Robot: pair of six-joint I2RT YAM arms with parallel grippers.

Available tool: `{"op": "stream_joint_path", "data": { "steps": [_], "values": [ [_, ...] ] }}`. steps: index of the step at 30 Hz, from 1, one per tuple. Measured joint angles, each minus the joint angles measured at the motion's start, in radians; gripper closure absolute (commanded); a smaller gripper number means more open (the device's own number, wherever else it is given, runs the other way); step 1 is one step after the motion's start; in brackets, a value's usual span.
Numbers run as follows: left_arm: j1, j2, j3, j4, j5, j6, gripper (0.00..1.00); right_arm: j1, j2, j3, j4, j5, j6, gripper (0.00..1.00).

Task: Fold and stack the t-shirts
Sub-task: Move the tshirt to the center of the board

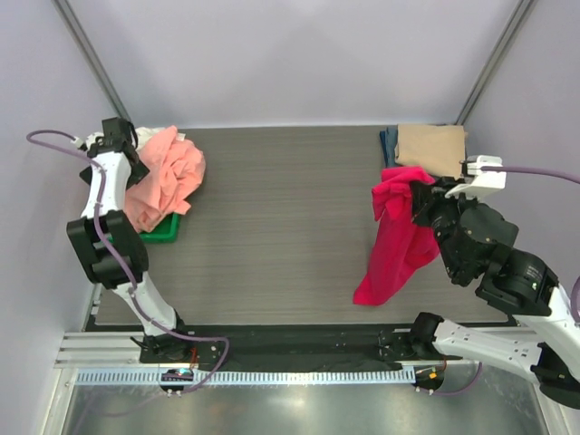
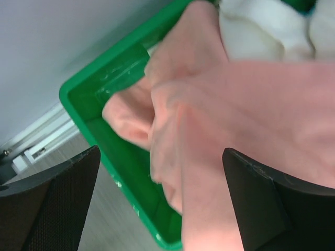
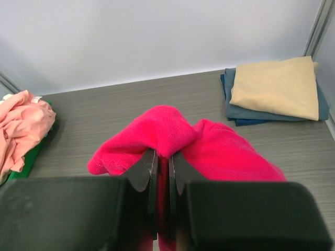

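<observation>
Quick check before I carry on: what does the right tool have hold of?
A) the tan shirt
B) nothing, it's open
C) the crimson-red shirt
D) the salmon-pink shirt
C: the right tool is shut on a fold of the crimson-red shirt, which hangs down from it in the top view. The tan shirt lies folded at the back right.

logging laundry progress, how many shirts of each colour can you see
red shirt: 1
pink shirt: 1
white shirt: 1
tan shirt: 1
blue shirt: 2
total: 6 in view
</observation>
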Motion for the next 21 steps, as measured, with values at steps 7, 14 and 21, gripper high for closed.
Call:
{"op": "stream_joint_path", "data": {
  "steps": [7,14,21],
  "values": [
    [-0.108,-0.288,-0.05,-0.006,0.042,0.031,0.0,0.0,0.144,0.026,-0.004,-0.07,0.0,0.92],
    [-0.268,-0.632,-0.343,0.097,0.227,0.061,0.01,-0.05,0.52,0.243,0.046,-0.324,-0.056,0.99],
    [-0.261,-0.772,-0.576,0.077,0.319,0.072,0.0,-0.09,0.822,0.758,0.101,-0.537,-0.138,0.99]
  ]
}}
